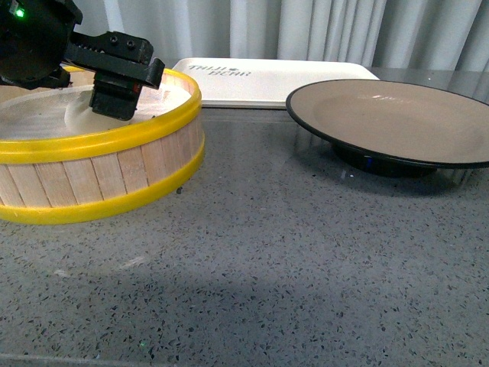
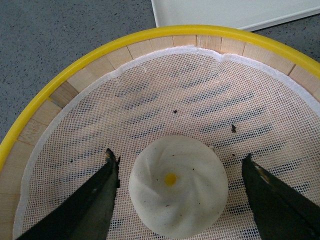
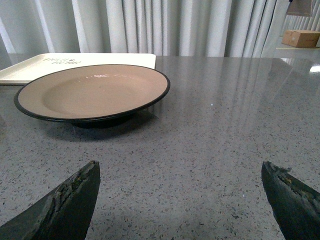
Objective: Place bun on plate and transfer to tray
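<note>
In the front view, you see a speckled grey stone counter [image 1: 290, 252]. Toward its left edge stands a round steamer basket [image 1: 114, 172] of pale wooden slats between smooth yellow bands. The left gripper [image 1: 114, 95], black and blocky, hangs inside its rim. A flat white plastic tray [image 1: 275, 80] with rounded corners and dark lettering lies along the far edge. The plate [image 1: 390, 115], wide, shallow and glossy grey-brown with a black rim and foot, sits toward the right edge, in front of the tray.

In the left wrist view, the bun [image 2: 177, 192], white and round with spiralled pleats and a yellow dot, lies on the white mesh liner [image 2: 200, 100] in the basket. The left gripper [image 2: 180, 157] is spread wide, its 2 dark fingers either side of the bun, gripping nothing.

In the right wrist view, the right gripper [image 3: 178, 170] is also wide apart and holds nothing, low over bare counter. Beyond it you see the plate, then the tray, then pleated grey curtains [image 3: 175, 25].
</note>
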